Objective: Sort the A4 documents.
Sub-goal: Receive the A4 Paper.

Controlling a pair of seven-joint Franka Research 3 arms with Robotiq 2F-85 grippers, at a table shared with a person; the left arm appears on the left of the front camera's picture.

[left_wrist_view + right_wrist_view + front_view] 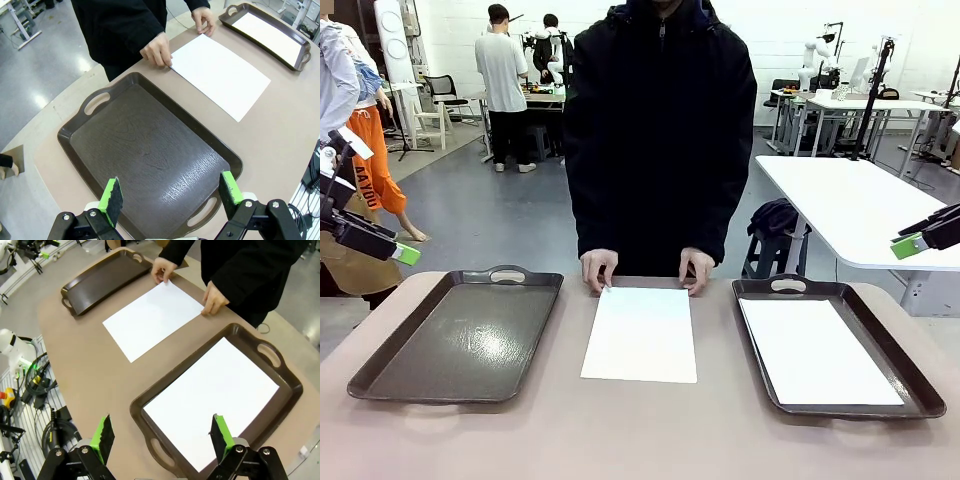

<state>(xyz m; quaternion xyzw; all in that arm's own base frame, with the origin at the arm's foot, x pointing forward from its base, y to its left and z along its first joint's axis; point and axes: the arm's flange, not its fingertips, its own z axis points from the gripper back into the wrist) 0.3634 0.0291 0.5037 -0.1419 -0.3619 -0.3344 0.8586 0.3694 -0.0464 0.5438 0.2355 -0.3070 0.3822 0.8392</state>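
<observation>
Right now one of the A4 documents (640,333) is lying flat on the bare table (640,430), in the gap between two dark handled trays, with its long sides running away from the robot. The person standing at the far side is keeping both hands on the sheet's far edge, one hand (599,268) resting at the corner nearer the left tray (460,335) and the other hand (697,268) at the corner nearer the right tray (825,288). A second A4 document (817,350) is lying inside the right tray, covering most of its floor, while the left tray is showing its glossy dark floor. The left gripper (171,192) is hanging above the near end of the left tray, its jaws standing wide apart and gripping nothing. The right gripper (162,432) is hanging above the near end of the right tray and its sheet, likewise spread wide, with nothing between its green pads (221,432).
</observation>
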